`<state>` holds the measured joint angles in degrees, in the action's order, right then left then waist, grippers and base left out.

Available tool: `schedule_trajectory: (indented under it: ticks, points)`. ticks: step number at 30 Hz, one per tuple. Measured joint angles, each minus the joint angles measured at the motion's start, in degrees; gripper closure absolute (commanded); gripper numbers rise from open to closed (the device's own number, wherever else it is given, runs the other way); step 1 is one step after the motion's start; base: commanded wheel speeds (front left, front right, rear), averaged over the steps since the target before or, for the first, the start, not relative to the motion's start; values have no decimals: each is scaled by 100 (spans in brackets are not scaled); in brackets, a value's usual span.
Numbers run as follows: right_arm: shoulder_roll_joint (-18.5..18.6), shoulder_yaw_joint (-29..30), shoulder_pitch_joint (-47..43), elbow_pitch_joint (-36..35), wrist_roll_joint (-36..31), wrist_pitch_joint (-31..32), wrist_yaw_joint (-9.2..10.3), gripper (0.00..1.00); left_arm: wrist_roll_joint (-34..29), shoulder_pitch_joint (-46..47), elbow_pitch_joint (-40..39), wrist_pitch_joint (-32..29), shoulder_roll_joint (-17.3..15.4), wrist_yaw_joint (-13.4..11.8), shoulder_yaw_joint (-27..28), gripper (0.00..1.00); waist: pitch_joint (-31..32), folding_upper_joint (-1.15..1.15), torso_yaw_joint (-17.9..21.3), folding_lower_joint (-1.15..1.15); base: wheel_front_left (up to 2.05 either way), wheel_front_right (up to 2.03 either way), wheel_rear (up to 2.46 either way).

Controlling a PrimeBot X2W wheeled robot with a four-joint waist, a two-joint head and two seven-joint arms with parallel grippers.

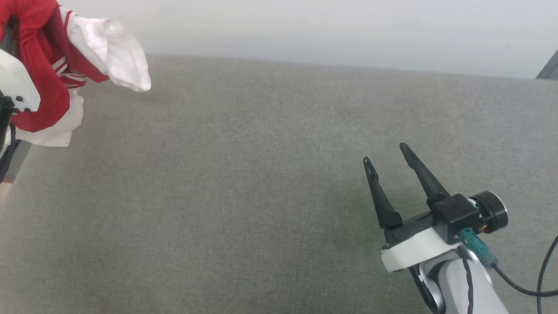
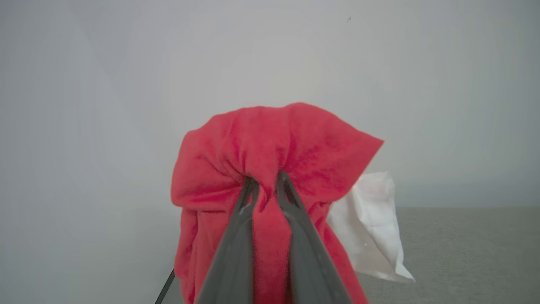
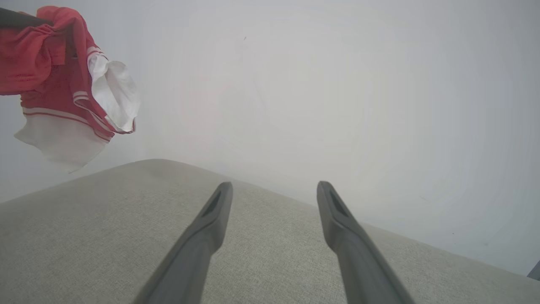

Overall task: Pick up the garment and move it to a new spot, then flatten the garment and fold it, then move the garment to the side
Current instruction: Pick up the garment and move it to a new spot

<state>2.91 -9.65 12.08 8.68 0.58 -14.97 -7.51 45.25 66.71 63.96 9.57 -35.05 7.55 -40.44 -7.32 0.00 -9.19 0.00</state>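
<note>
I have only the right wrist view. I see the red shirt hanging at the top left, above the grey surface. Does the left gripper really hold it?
Observer: Yes. In the left wrist view the left gripper is shut on a bunch of the red shirt.
Operator: And where does the head view show my own one?
Observer: The right gripper is at the lower right, far from the shirt, which is at the top left corner.
Operator: Is anything behind it?
Observer: A black cable runs from its wrist toward the right edge.
</note>
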Motion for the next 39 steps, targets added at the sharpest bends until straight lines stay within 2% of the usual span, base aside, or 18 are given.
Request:
schedule_trajectory:
  ticks: [9, 15, 19, 30, 39]
  points:
    - [-1, 100, -218, -67, 57, 0, 0, 0, -69, 10, -588, -240, -62, 0, -170, 100, 351, 0, 124, 0, 0, 0, 0]
    - [-1, 258, -305, -140, 57, 0, 0, 0, -37, -39, -1597, -670, -113, -133, -254, 100, 474, 0, 340, 0, 0, 0, 0]
    - [0, 322, -328, -191, 55, 0, 0, 0, -11, -201, -2436, -1032, -205, -315, -313, 100, 513, 0, 530, 0, 0, 0, 0]
    - [1, 627, -334, -326, 27, -1, 0, 0, 165, -837, -4894, -1909, -670, -1047, -380, 100, 434, 0, 1263, 0, 0, 0, 0]
    - [1, 876, -449, -413, 41, 0, 0, 0, 309, -1367, -5914, -2375, -684, -1367, -668, 100, 247, 0, 1781, 0, 0, 0, 0]
